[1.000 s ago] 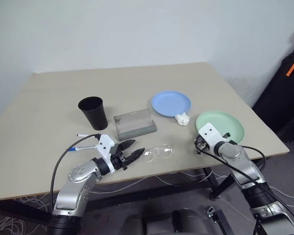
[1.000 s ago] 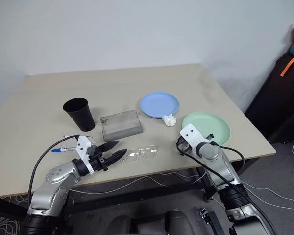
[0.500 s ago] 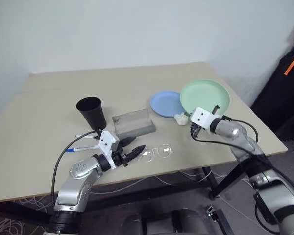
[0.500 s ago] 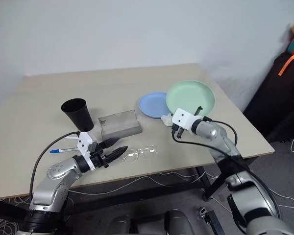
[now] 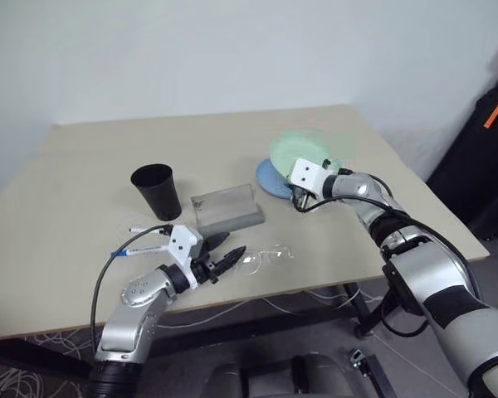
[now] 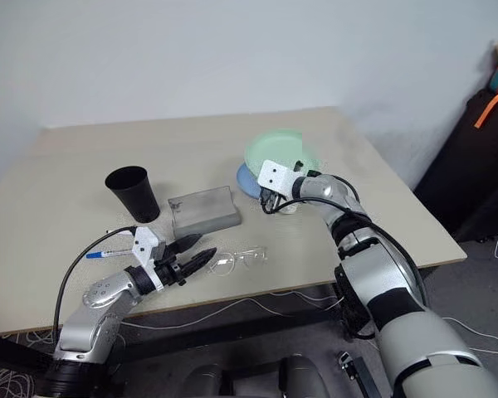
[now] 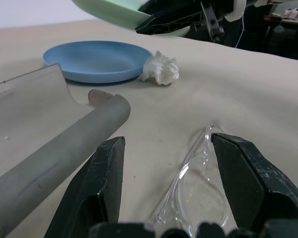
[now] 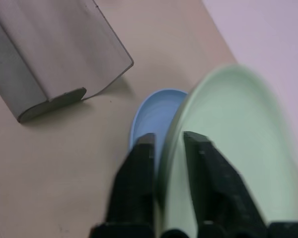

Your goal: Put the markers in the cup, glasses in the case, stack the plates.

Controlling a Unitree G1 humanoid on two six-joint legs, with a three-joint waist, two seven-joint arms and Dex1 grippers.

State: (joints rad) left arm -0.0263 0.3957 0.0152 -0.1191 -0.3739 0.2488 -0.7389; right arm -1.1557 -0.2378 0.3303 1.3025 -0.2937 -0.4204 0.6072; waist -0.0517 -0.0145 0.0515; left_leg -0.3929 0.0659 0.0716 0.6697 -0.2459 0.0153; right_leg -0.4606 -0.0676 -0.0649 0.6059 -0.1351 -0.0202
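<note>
Item: mint green plate (image 5: 300, 149); raised off the table (image 5: 83, 166) and tilted, blurred with motion, directly above the light blue plate (image 5: 272, 176); a second ago it lay flat near the table's right edge, well apart from the blue one, so the carry across has been made in that interval.

Right gripper (image 8: 165, 144); fingers astride the green plate's rim, one each side, rim between them (whether the pinch has begun to slacken cannot be told from the blur); the plate has not yet landed.

Light blue plate; flat on the table, a white paper wad (image 7: 160, 69) just beside its near edge.

Left gripper (image 7: 166, 148); fingers spread wide, empty, hovering low with the glasses (image 5: 266, 255) lying between and ahead of the fingertips; unmoved over the last second.

Case (image 5: 227, 208); grey, lid open, between the cup (image 5: 158, 191) and the plates, just beyond the glasses.

Markers (image 5: 143, 240); both on the table near the left arm, in front of the cup; cup upright.

Assessment: stacking is close to done, needing only the lowering and release; glasses and markers remain untouched.
</note>
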